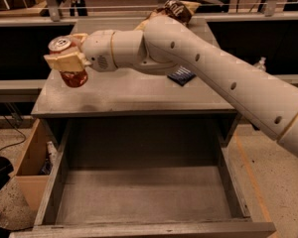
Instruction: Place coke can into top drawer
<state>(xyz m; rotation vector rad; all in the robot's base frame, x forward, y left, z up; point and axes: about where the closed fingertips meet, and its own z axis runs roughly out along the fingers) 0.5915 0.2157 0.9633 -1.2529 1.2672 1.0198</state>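
Note:
The coke can (71,72) is red with a silver top and is tilted slightly. My gripper (64,59) is shut on it, with tan fingers (63,62) across its upper half. The can hangs a little above the left front part of the grey cabinet top (139,93), and a faint shadow lies under it. The top drawer (139,195) is pulled open below the cabinet's front edge. Its flat grey floor is bare. The can is above and behind the drawer's left rear corner.
A blue packet (181,75) lies on the cabinet top under my arm. A brown snack bag (173,8) lies at the back edge. A tan wooden box (29,168) stands on the floor left of the drawer. My white arm (223,68) crosses from the right.

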